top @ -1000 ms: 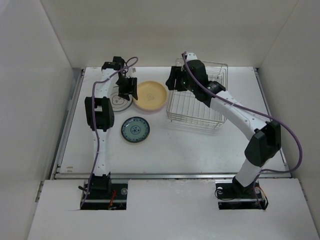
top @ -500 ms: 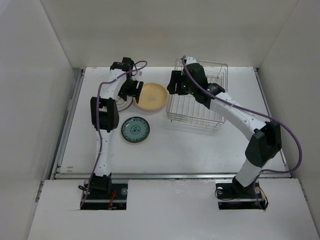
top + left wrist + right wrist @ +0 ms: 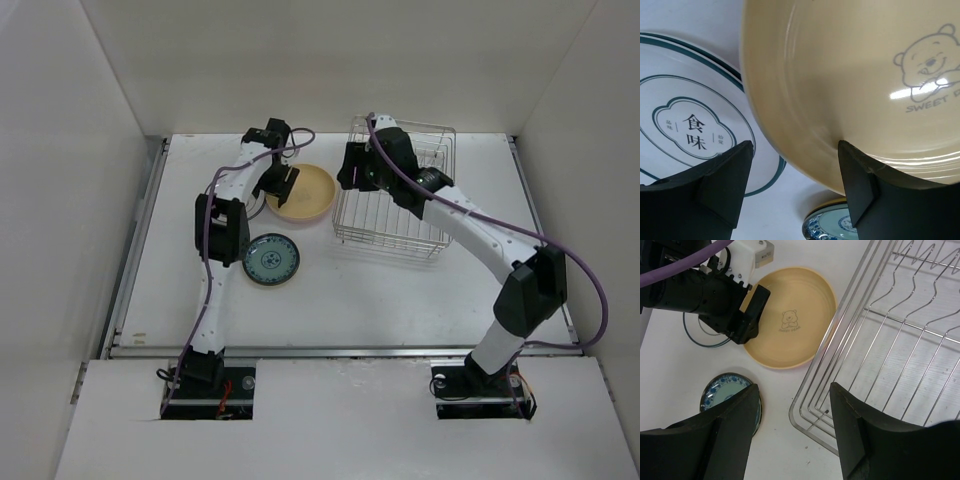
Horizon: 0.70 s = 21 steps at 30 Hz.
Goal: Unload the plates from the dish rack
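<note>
The orange-yellow plate [image 3: 308, 193] with a bear print lies flat on the table left of the dish rack [image 3: 395, 205]; it also shows in the left wrist view [image 3: 850, 75] and the right wrist view [image 3: 790, 320]. The white plate with dark rings [image 3: 690, 130] lies partly under its left side. The teal plate [image 3: 270, 259] lies nearer. My left gripper [image 3: 283, 185] is open and empty over the yellow plate's left rim. My right gripper [image 3: 350, 170] is open and empty above the rack's left edge [image 3: 890, 340]. The rack shows no plates. I cannot make out the pink and small yellow plates.
White walls enclose the table on three sides. The left arm's purple cable loops over the white plate. The rack stands at the back right of the table, near the rear wall.
My left gripper has turned, staying over the yellow plate's left rim. The right gripper has shifted slightly and stays over the rack's left edge.
</note>
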Each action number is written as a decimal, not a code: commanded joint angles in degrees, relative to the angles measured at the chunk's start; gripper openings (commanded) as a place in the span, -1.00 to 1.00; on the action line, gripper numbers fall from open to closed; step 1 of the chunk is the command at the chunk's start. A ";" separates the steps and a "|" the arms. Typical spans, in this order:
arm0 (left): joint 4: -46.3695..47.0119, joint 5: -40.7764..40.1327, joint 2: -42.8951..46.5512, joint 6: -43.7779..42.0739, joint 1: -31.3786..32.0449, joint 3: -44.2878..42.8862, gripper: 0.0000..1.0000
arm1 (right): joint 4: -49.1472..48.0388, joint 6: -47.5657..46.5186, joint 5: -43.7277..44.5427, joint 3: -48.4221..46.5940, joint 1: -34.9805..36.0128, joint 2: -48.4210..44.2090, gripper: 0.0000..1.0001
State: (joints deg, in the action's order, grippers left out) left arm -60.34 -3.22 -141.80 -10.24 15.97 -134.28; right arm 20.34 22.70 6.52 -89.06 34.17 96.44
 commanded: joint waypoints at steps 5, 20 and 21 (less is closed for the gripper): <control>0.39 -2.23 0.90 -0.14 -0.76 1.12 0.30 | 0.58 0.50 3.66 0.11 -0.16 -4.85 0.29; -1.27 1.28 21.38 3.38 -0.76 4.46 0.63 | 18.15 17.27 17.29 16.10 -2.44 -22.34 0.47; -1.88 2.94 22.34 4.08 -0.76 4.46 0.66 | 18.16 18.42 17.29 17.15 -3.14 -23.40 0.50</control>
State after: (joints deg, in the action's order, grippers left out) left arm -59.46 -3.25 -126.91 -8.14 15.29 -129.86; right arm 34.46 34.83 22.15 -74.61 31.94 74.87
